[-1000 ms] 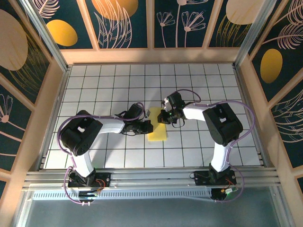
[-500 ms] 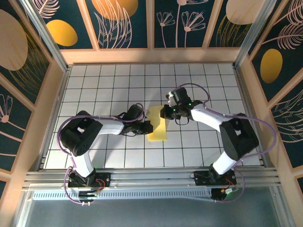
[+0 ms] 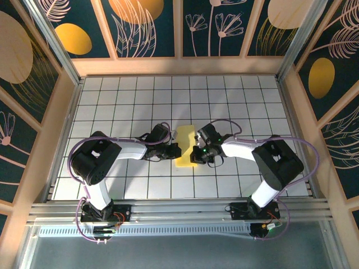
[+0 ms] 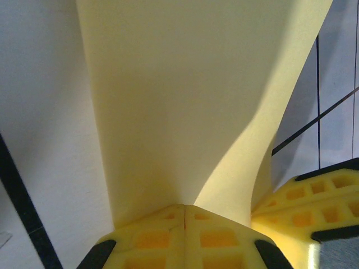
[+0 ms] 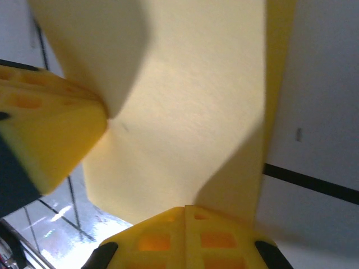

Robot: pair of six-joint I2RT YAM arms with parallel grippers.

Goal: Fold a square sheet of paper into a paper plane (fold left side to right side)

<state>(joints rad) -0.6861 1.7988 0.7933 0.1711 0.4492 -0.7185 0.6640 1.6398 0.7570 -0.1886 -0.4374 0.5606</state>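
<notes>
**A:** Paper [image 3: 187, 147] lies near the middle of the table [image 3: 112, 112], a narrow yellow strip running away from the arms, between the two grippers. It looks folded over, so I'd say setting the crease is the step in hand.

**B:** And the jaws?

**A:** Left gripper [image 3: 175, 151] is closed, tips together, resting against the paper's left edge. Right gripper [image 3: 194, 154] is closed too, at the near right side. In both wrist views the fingers [image 4: 151, 235] meet with no paper in the seam, so I judge they are pressing on it, not pinching it.

**B:** How to do it well?

**A:** Hold one tip down as an anchor and run the other along the folded edge, low, with light, even pressure. The left wrist view shows the paper bowing up rather than lying flat, so line the edges up before setting the crease. Thin paper will likely skid or wrinkle if shoved sideways. The tips are close together, so mind a knock.

**B:** Any brand or writing?

**A:** None I can read on the paper, fingers or table.
</notes>
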